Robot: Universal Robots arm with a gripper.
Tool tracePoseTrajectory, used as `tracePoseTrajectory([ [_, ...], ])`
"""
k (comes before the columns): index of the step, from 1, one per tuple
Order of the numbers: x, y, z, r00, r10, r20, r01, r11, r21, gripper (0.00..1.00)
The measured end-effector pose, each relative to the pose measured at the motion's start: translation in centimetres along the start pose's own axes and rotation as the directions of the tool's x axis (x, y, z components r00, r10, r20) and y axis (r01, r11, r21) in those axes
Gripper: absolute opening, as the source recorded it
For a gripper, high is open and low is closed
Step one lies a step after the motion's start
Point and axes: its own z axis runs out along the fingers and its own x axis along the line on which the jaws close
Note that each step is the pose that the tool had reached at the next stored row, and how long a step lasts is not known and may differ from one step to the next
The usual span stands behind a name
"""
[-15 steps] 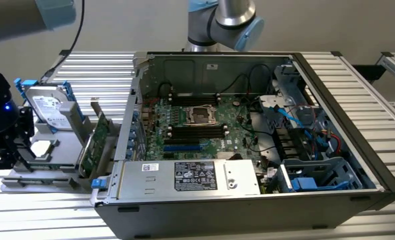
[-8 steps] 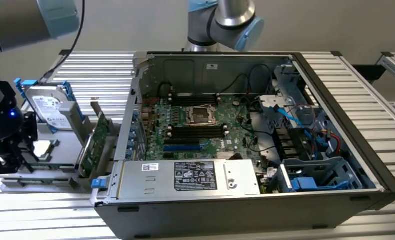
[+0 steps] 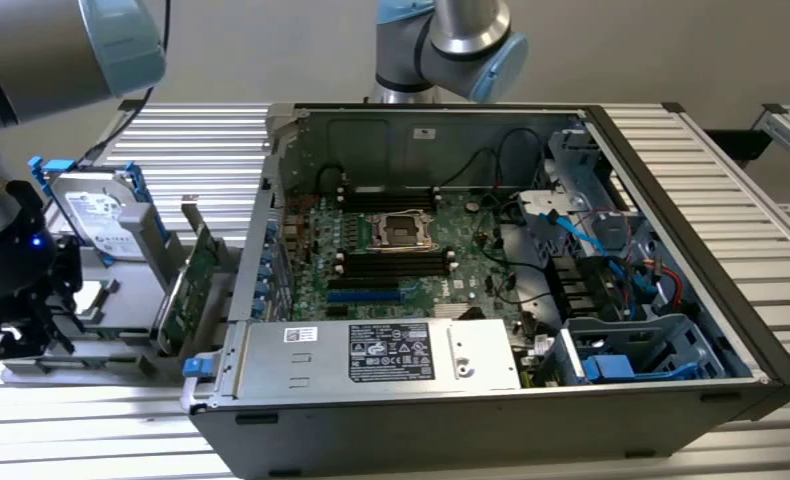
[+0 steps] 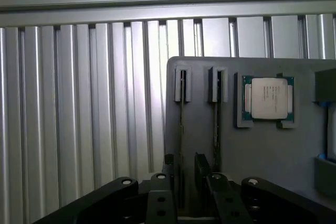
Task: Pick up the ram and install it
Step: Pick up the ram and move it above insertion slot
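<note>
Slatted metal table [image 3: 195, 140] carrying an open computer case [image 3: 502, 440] at the centre of the exterior view and a grey holder [image 4: 262, 150] at the exterior view's lower left. The end effector [image 4: 185, 162] is open, jaws apart on either side of the ram [image 4: 182, 108], which stands on edge in a holder slot. Just beside it are a second stick [image 4: 216, 114] and then a processor [image 4: 269, 98].

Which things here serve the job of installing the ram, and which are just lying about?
In the job: ram, gripper around it, motherboard slots.
Lying about: processor, hard drive, expansion card, power supply.
</note>
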Motion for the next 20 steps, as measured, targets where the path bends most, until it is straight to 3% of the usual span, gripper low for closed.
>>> tracePoseTrajectory([
  [20, 0.1, -0.41, 3.60, 0.9982, -0.060, -0.0058, 0.060, 0.9982, 0.0001, 0.30],
])
